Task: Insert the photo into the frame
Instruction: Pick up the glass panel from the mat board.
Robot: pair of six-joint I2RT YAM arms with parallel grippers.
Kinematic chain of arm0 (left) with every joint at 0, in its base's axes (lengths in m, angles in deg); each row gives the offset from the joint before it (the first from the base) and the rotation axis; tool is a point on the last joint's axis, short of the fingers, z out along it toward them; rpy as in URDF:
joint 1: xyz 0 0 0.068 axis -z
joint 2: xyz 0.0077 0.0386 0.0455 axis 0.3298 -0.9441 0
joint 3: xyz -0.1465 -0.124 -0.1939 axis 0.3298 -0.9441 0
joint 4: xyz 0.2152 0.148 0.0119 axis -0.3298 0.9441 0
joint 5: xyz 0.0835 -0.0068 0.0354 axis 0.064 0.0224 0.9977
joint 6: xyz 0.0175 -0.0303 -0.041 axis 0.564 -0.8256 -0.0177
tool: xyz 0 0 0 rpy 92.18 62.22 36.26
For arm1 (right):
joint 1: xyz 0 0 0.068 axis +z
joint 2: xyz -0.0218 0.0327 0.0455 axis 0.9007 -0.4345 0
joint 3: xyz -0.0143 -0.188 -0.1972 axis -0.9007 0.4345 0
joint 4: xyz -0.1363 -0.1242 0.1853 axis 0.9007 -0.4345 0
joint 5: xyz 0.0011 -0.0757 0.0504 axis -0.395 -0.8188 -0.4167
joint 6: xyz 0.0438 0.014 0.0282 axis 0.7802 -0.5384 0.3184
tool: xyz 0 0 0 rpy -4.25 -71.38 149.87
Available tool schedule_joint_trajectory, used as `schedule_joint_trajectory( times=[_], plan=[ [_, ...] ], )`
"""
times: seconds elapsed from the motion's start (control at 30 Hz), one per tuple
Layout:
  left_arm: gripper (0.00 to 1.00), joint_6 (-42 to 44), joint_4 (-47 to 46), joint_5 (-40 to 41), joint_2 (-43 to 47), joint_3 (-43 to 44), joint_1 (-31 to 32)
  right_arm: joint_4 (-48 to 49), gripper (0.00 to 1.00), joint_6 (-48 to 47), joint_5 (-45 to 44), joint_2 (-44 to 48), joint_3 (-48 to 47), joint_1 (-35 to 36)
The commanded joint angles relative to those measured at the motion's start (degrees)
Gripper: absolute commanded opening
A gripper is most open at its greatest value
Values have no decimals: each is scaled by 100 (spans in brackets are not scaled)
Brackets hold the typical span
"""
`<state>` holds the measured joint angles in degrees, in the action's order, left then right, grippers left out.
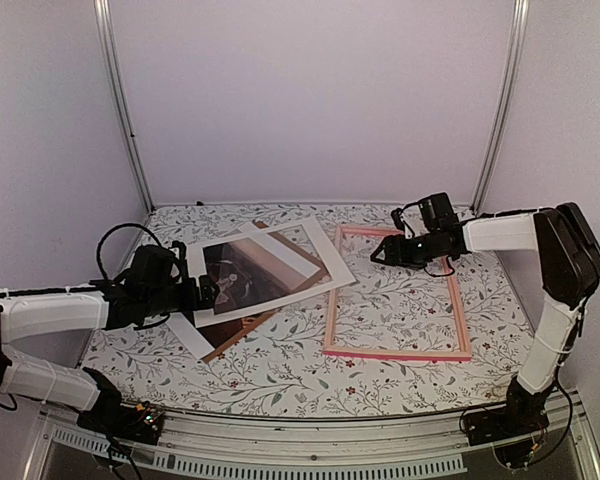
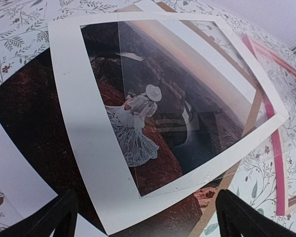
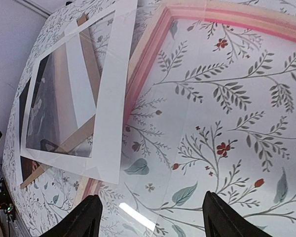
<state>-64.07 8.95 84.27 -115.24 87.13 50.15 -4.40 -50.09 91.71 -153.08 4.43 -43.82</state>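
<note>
The photo (image 1: pixel 238 275) is a dark brown-maroon print with a pale figure. It lies flat at centre left under a white mat board (image 1: pixel 315 262) and shows through the cutout. In the left wrist view the photo (image 2: pixel 160 165) lies just ahead of my fingers. My left gripper (image 1: pixel 208 292) is open and empty at the mat's left edge; in its own view the left gripper (image 2: pixel 145 222) hovers above the mat's corner. The pink frame (image 1: pixel 395 353) lies flat at right. My right gripper (image 1: pixel 380 254) is open and empty over the frame's opening.
A brown backing board (image 1: pixel 230 342) sticks out below the mat. A clear sheet with glare (image 3: pixel 133 216) lies inside the frame on the floral table cover (image 1: pixel 280 385). The mat's right corner (image 3: pixel 108 163) overlaps the frame's left rail. Booth posts stand at the back corners.
</note>
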Motion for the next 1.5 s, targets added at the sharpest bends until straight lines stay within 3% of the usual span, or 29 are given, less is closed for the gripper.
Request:
schedule_joint_trajectory(
  times=[0.0, 0.3, 0.7, 0.87, 1.23, 1.47],
  plan=[
    [100, 46, -2, -60, 127, 42, 91, 607, 74, 498, 919, -319, 282, 71],
    [100, 4, -64, -86, 141, -7, 127, 1492, 64, 997, 1753, -704, 699, 102],
    [100, 21, -33, -27, 273, 0, 169, 1819, 27, 1166, 2324, -963, 627, 93],
    [100, 67, 36, -1, 325, 74, 174, 1718, 2, 1122, 2482, -772, 474, 13],
    [100, 575, 65, -36, 680, 409, 202, -418, 0, 25, 2393, 355, -390, -23],
    [99, 920, 71, -462, 957, 840, 286, -1564, 0, -900, 2811, 1320, -747, -20]
  ],
)
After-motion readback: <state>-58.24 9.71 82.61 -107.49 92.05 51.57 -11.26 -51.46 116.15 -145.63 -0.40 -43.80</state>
